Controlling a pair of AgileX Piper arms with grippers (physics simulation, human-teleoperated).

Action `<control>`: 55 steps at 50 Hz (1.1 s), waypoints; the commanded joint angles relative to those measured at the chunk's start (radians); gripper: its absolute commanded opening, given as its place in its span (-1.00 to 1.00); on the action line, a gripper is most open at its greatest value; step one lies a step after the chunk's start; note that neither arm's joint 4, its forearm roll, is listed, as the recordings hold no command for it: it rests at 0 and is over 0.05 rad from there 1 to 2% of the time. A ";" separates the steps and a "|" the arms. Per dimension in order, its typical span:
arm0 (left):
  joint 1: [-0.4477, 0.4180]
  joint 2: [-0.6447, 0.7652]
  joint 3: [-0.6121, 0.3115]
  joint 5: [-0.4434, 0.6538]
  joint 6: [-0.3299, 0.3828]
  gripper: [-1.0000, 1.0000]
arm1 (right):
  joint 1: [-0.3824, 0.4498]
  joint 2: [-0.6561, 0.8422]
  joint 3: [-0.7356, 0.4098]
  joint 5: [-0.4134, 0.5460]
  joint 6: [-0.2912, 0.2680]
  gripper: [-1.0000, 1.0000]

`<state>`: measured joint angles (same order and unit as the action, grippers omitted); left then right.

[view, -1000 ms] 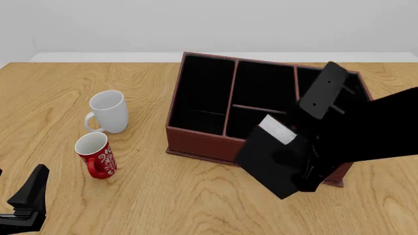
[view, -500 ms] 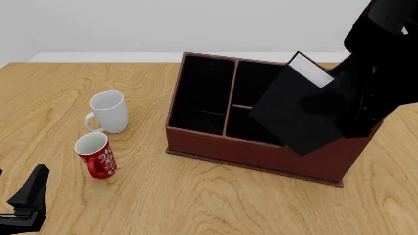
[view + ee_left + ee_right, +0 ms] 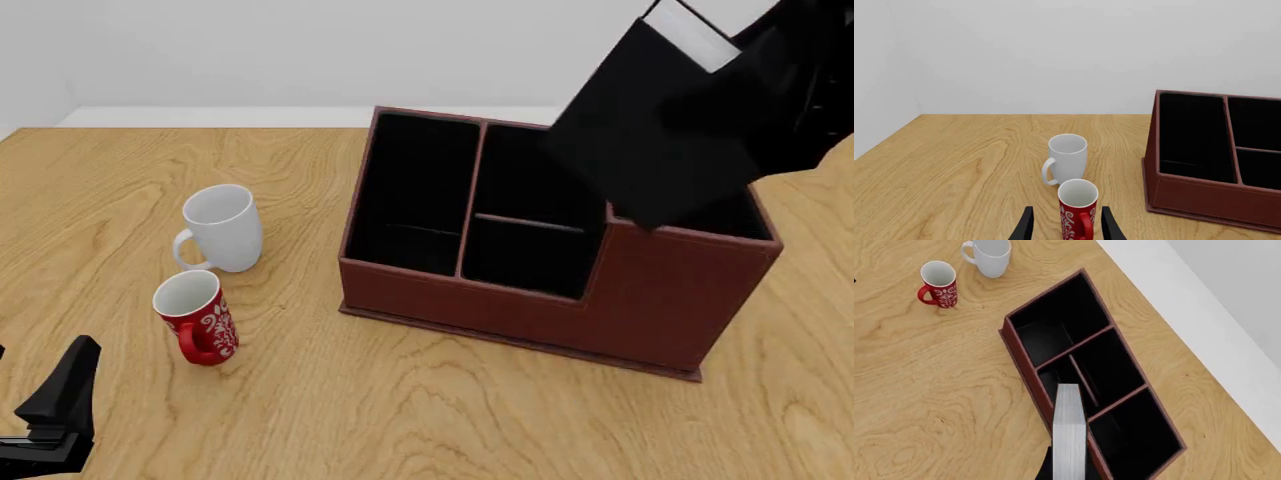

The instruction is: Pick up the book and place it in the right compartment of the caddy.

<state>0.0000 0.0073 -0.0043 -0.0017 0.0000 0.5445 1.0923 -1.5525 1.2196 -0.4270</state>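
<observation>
Book is held aloft by the right hand, tilted, white page edges up, its lower corner hanging over the right compartment of the caddy. Nothing is inside the caddy yet. Only a sliver of the right hand's fingers is seen flanking the book in the right wrist view, closed against its covers; the hand itself is lost among black shapes in the front view.

Step in hand, as judged: align and lower. In the wrist view the book's spine line appears to sit over the divider between the middle section and the right compartment, so a shift toward the tall-walled end is advised before descent. The tilt should be taken out so the book goes in upright, clear of the front wall. Release only once the book is seated.

Left hand is parked low near the counter, fingers spread, nothing gripped, red mug just ahead of it, white mug beyond.
</observation>
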 commanded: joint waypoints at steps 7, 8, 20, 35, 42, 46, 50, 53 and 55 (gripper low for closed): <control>0.000 0.000 0.000 0.000 0.000 1.00 | -0.091 0.038 -0.104 0.000 -0.039 -1.00; 0.000 0.000 0.000 0.000 0.000 1.00 | -0.093 0.043 -0.121 0.000 -0.030 -1.00; 0.000 0.000 0.000 0.000 0.000 1.00 | -0.149 0.060 -0.159 0.000 -0.048 -1.00; 0.000 0.000 0.000 0.000 0.000 1.00 | -0.210 0.074 -0.168 -0.005 -0.031 -1.00; 0.000 0.000 0.000 0.000 0.000 1.00 | -0.238 0.073 -0.136 -0.030 -0.024 -1.00; 0.000 0.000 0.000 0.000 0.000 1.00 | -0.263 0.075 -0.117 -0.055 -0.012 -1.00; 0.000 0.000 0.000 0.000 0.000 1.00 | -0.278 0.071 -0.086 -0.078 -0.002 -1.00; 0.000 0.000 0.000 0.000 0.000 1.00 | -0.294 0.068 -0.047 -0.111 0.013 -1.00; 0.000 0.000 0.000 0.000 0.000 1.00 | -0.299 0.070 -0.038 -0.120 0.020 -1.00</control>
<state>0.0000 0.0073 -0.0043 -0.0017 0.0000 0.2863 1.1673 -1.6437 1.1585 -0.4536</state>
